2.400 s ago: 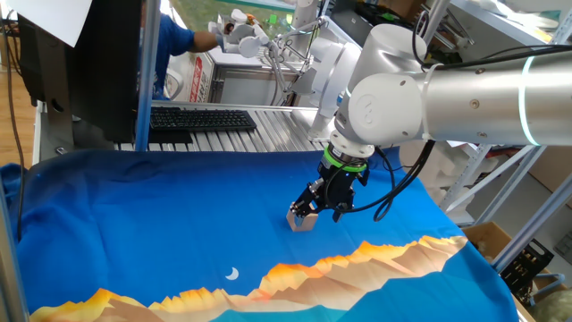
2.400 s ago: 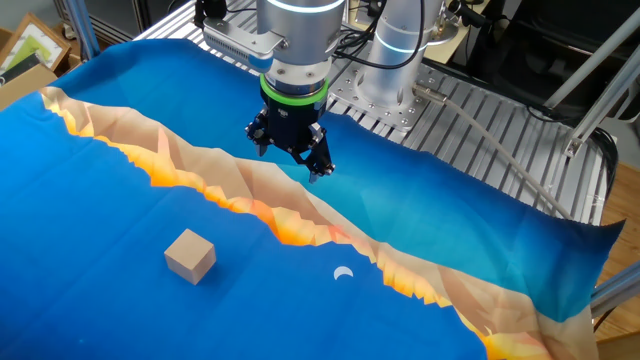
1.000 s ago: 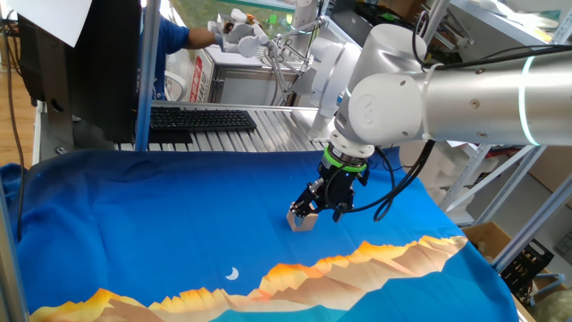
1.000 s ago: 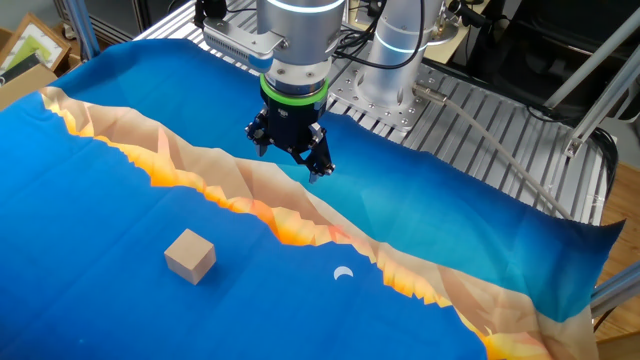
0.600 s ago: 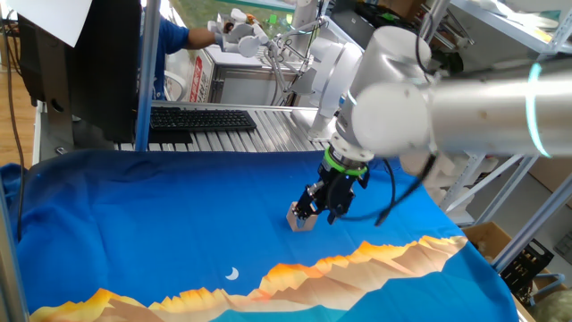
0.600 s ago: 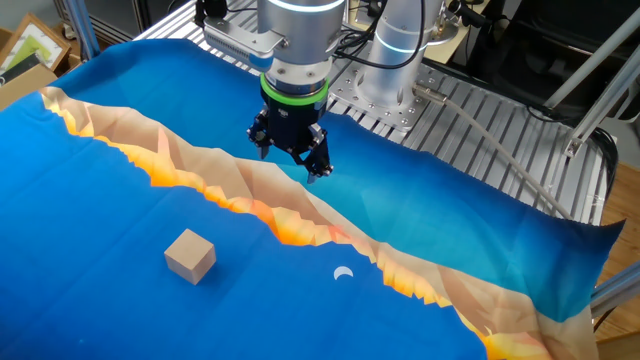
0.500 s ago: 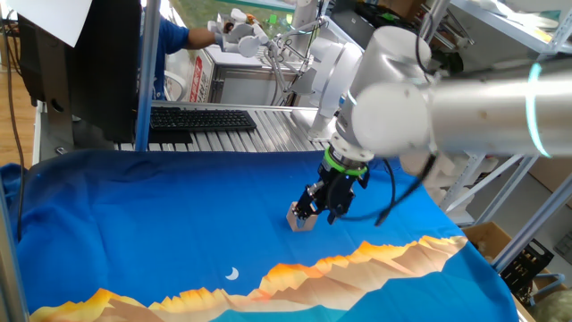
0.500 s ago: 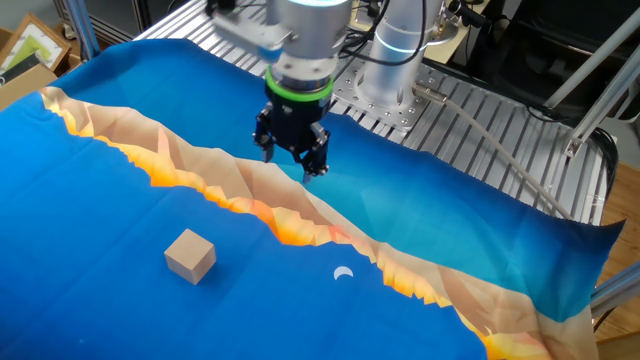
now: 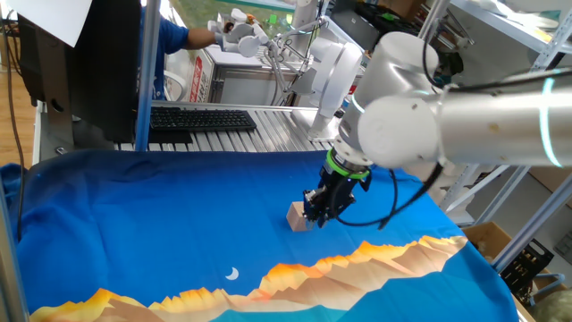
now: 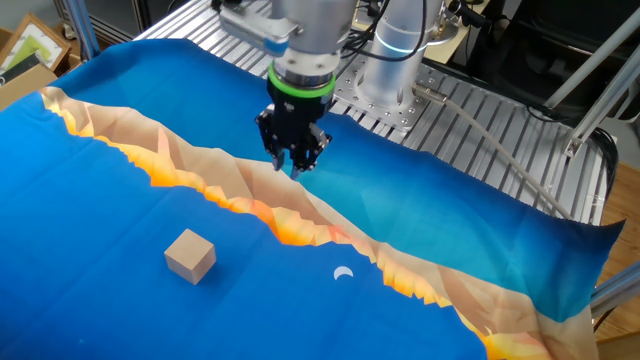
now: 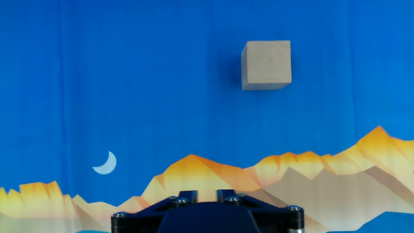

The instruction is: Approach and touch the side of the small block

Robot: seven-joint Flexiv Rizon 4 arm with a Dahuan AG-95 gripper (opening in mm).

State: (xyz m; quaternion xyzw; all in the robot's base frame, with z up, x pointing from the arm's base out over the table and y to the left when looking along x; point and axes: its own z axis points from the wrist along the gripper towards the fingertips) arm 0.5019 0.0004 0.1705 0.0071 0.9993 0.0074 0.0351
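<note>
The small block (image 10: 190,255) is a plain tan wooden cube standing on the blue cloth, well apart from my gripper (image 10: 295,168). The gripper hangs above the cloth's orange mountain band, its fingers drawn together to a narrow gap, holding nothing. In one fixed view the gripper (image 9: 315,211) lines up just right of the block (image 9: 296,216), but the other fixed view shows a wide gap between them. In the hand view the block (image 11: 266,64) sits ahead, up and right of centre, and the fingertips show at the bottom edge.
The blue cloth (image 10: 120,290) with an orange mountain print and a white crescent (image 10: 343,272) covers the table. The arm's base (image 10: 395,60) and a ribbed metal surface (image 10: 480,130) lie behind it. A keyboard (image 9: 201,119) and monitor stand beyond the far edge.
The gripper has partly closed its fingers and come down slightly over the same spot of the cloth. The block has not moved.
</note>
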